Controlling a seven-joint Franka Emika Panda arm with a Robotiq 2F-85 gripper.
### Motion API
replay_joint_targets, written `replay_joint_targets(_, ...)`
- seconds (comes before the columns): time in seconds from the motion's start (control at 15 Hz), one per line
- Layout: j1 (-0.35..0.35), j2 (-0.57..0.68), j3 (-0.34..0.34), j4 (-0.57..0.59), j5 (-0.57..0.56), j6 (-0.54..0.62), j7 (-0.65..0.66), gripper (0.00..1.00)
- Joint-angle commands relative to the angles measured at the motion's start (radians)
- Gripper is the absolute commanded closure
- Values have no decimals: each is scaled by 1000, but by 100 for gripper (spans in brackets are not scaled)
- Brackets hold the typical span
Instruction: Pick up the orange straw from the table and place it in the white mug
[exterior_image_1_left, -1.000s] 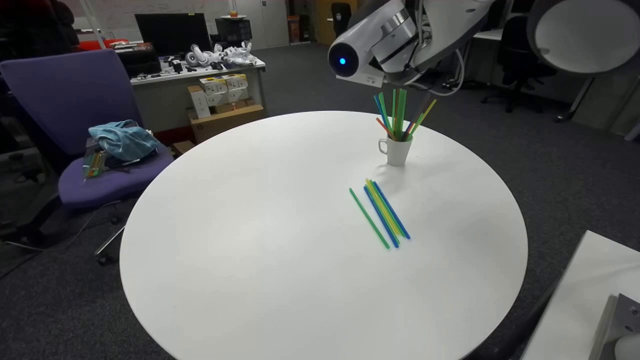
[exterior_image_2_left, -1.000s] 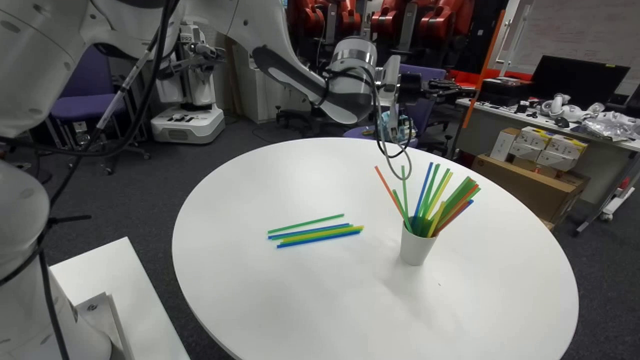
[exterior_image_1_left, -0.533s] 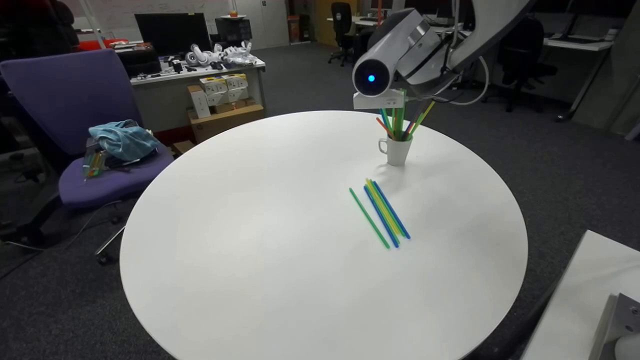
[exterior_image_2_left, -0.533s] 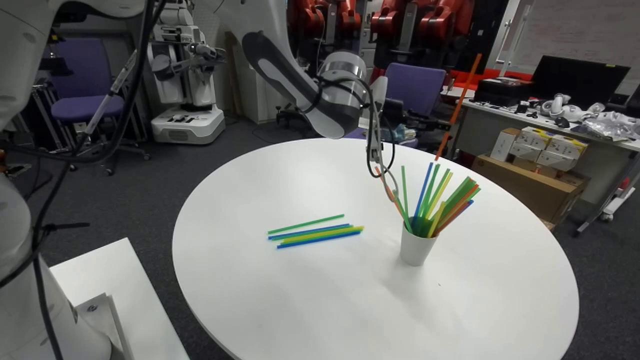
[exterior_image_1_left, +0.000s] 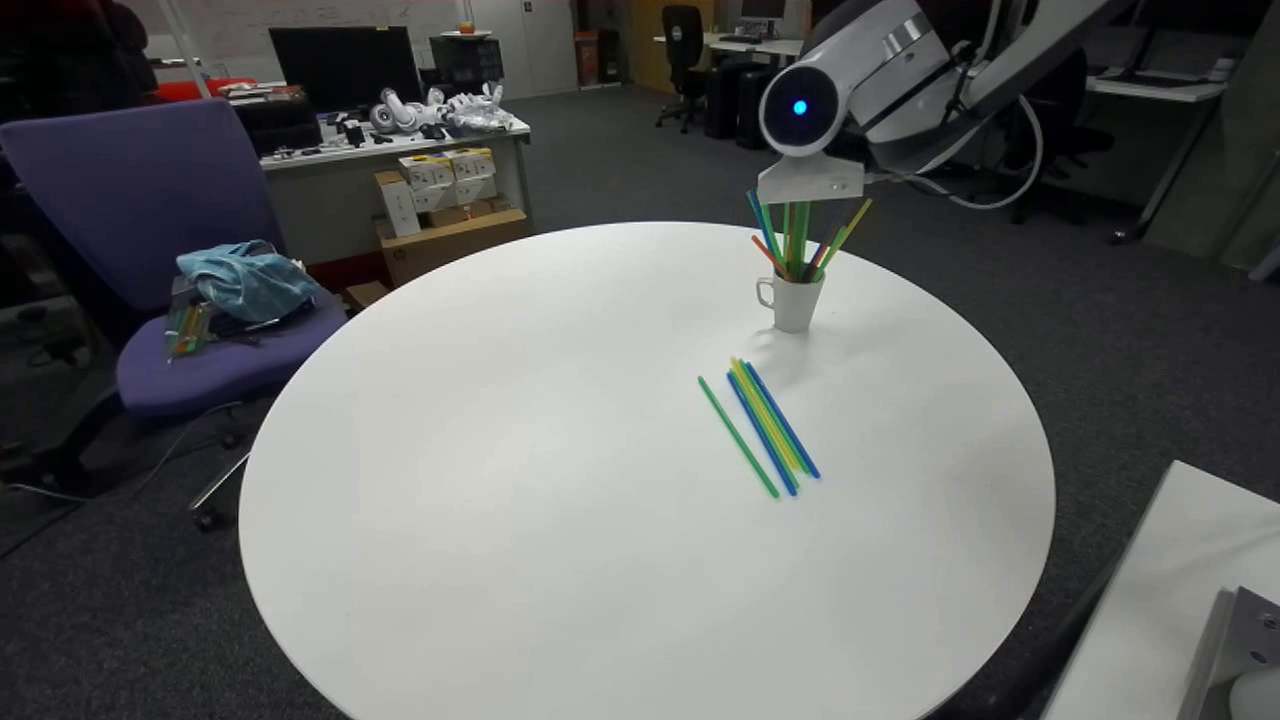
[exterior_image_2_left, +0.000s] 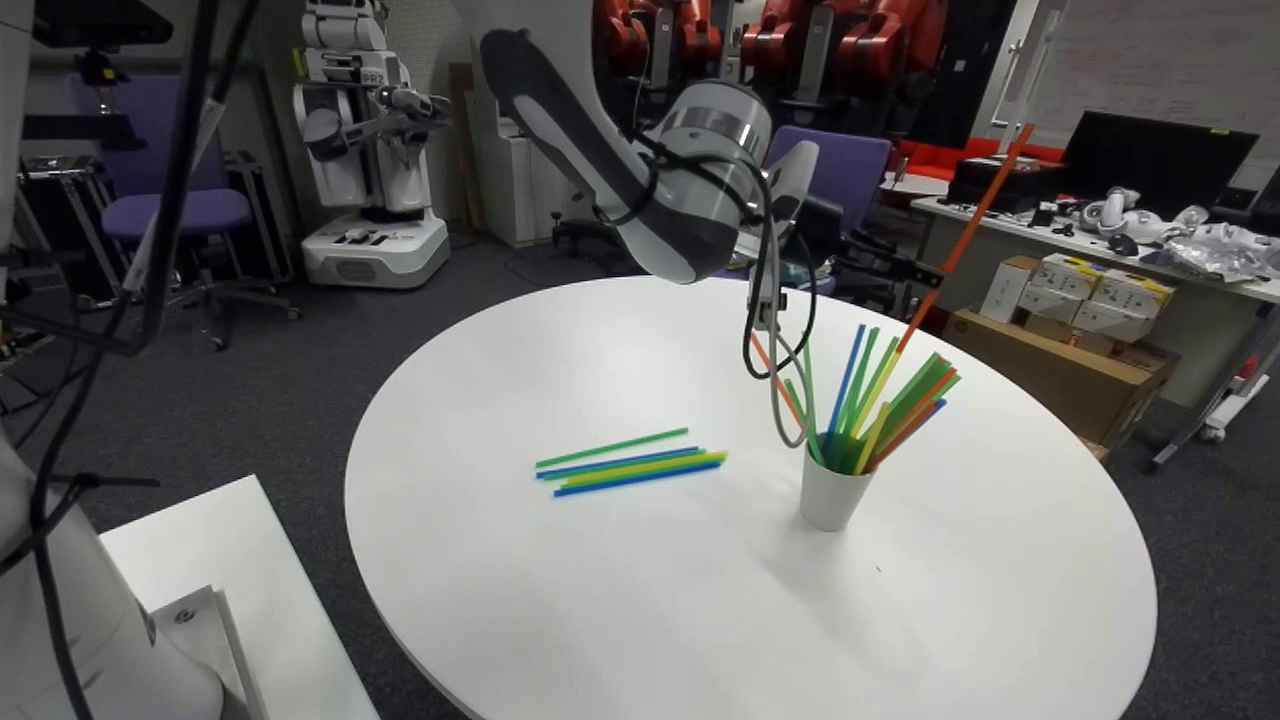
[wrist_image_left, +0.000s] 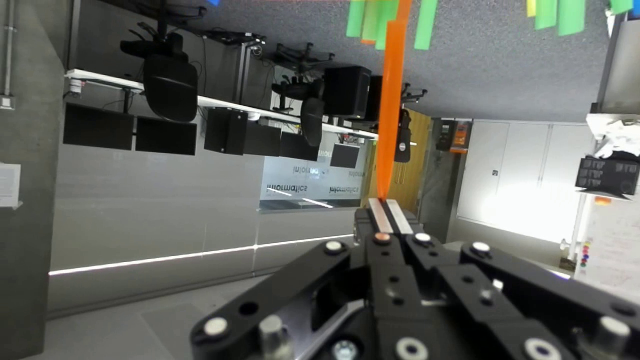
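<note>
The white mug (exterior_image_1_left: 797, 306) stands upright on the round white table (exterior_image_1_left: 480, 470), packed with green, blue, yellow and orange straws; it also shows in an exterior view (exterior_image_2_left: 832, 500). My gripper (wrist_image_left: 384, 201) is shut on the orange straw (wrist_image_left: 390, 120), which is pinched between the fingertips. In an exterior view, the gripper (exterior_image_2_left: 932, 277) holds the orange straw (exterior_image_2_left: 975, 225) tilted, above the mug's straws. Its lower end overlaps their tops in that view; I cannot tell whether they touch. In an exterior view the arm's wrist (exterior_image_1_left: 812, 180) hides the fingers and held straw.
A green straw (exterior_image_1_left: 738, 437) lies beside a bundle of blue, green and yellow straws (exterior_image_1_left: 775, 425) on the table. A loose cable loop (exterior_image_2_left: 785, 400) hangs from the wrist close to the mug's straws. A purple chair (exterior_image_1_left: 230, 350) stands beside the table.
The arm has carried the held orange straw lower and then across toward the mug. Its lower end now overlaps the mug's straws. The mug and the straws on the table have not moved.
</note>
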Motion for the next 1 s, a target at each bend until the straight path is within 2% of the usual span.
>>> replay_joint_targets(0.0,-66,-57,74,-65,9,-17,-36,100)
replay_joint_targets(0.47,-80,-26,129,-72,15,-38,6,100)
replay_joint_targets(0.67,-71,-10,131,-77,-33,-79,48,100)
replay_joint_targets(0.93,-59,9,141,-93,-156,-199,156,100)
